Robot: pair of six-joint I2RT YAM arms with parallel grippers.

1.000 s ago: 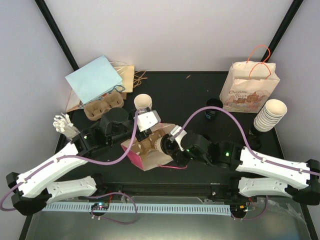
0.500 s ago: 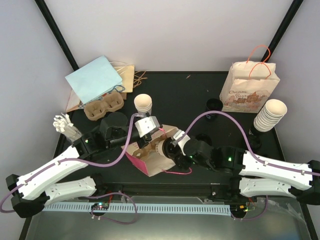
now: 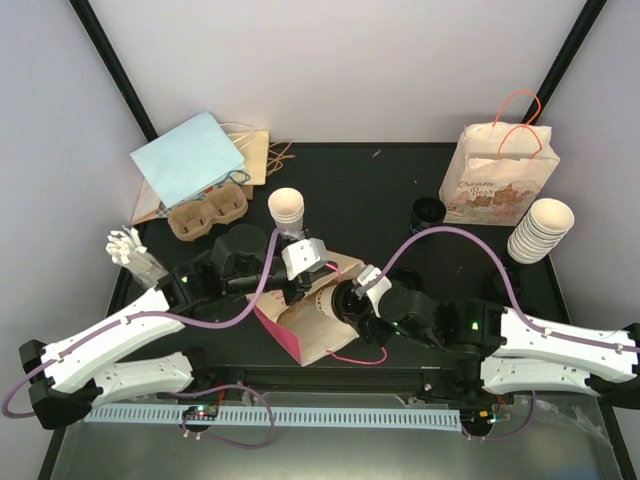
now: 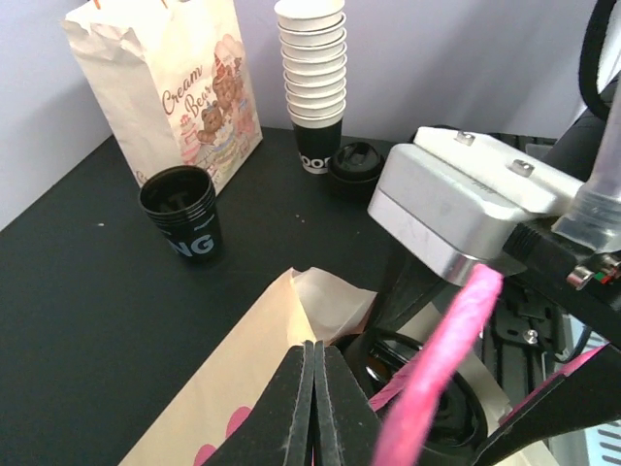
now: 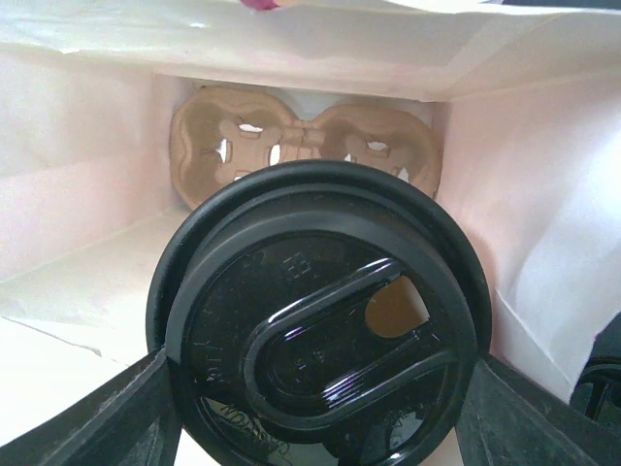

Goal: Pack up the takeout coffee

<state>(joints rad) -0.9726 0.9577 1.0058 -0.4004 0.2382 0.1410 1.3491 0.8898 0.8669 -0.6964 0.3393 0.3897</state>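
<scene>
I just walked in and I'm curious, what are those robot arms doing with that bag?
They are packing a takeout coffee. The left tool is pinched shut on the edge of the paper bag, which stands upright, holding its mouth open. The right tool grips a black-lidded coffee cup at the bag's mouth. A cup carrier sits at the bag's far end.

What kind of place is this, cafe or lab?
Probably a lab test cell staged as a coffee-packing station: bare walls around a black table, with a stack of paper cups and a printed paper bag as props.
</scene>
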